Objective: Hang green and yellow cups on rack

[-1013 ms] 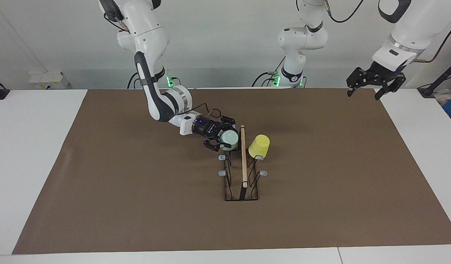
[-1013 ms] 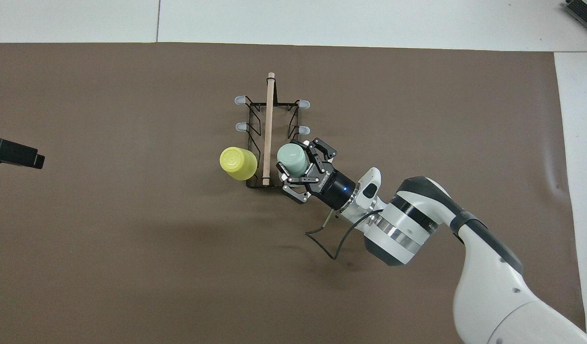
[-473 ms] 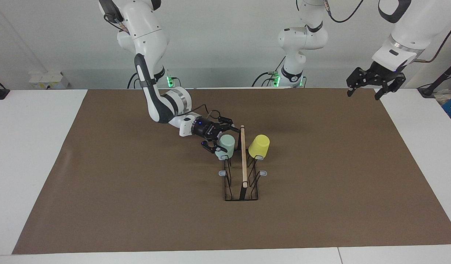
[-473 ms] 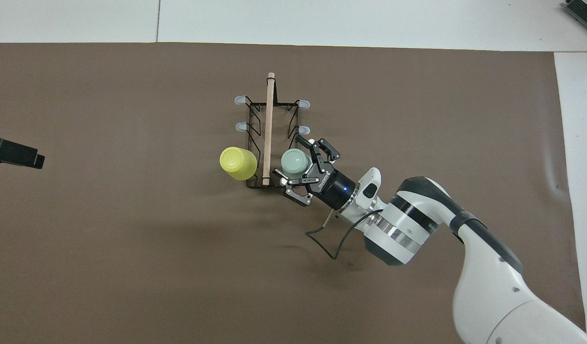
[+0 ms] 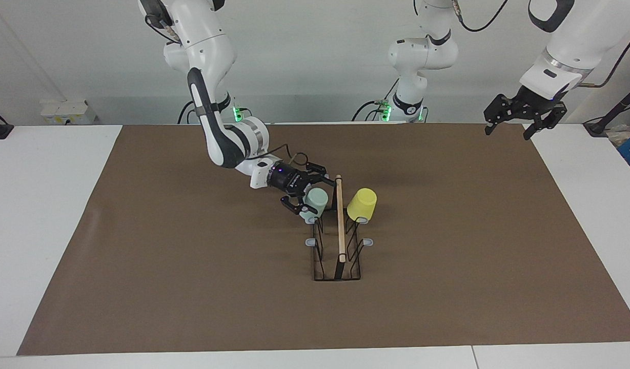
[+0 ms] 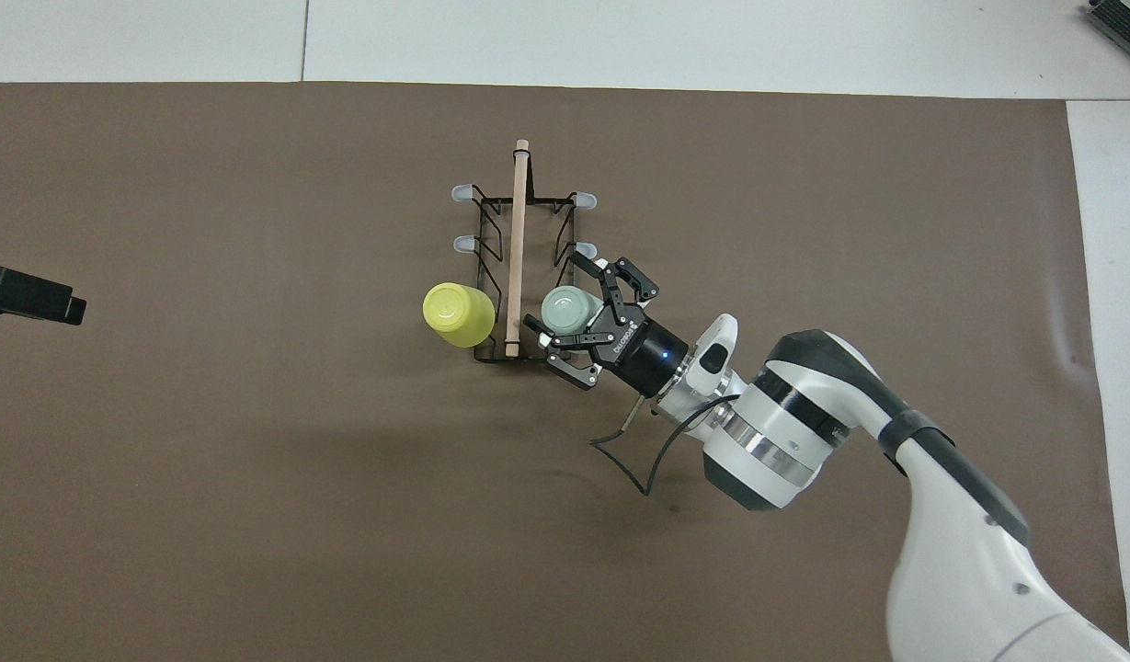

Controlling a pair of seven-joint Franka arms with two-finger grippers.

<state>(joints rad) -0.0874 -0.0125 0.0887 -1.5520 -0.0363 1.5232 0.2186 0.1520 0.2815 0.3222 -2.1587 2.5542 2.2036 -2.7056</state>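
- The rack point(image 5: 338, 241) point(image 6: 519, 267) is standing mid-worktop on the brown mat point(image 5: 191, 287) point(image 6: 252, 460), its wooden rod point(image 5: 340, 218) point(image 6: 516, 244) running along the top, away from the robots.
- The yellow cup point(image 5: 362, 204) point(image 6: 458, 313) is sitting upside down on the prong nearest the robots, on the side of the rack toward the left arm's end.
- The green cup point(image 5: 316, 200) point(image 6: 566, 310) is sitting upside down on the matching prong on the side toward the right arm's end, just across the rod from the yellow one.
- The right gripper point(image 5: 305, 196) point(image 6: 578, 308) is reaching in low from the right arm's end, its fingers spread wide on either side of the green cup and standing clear of it, so the cup is released.
- The left gripper point(image 5: 524, 115) point(image 6: 27, 296) is waiting up in the air over the mat's corner at the left arm's end, fingers spread with nothing between them.
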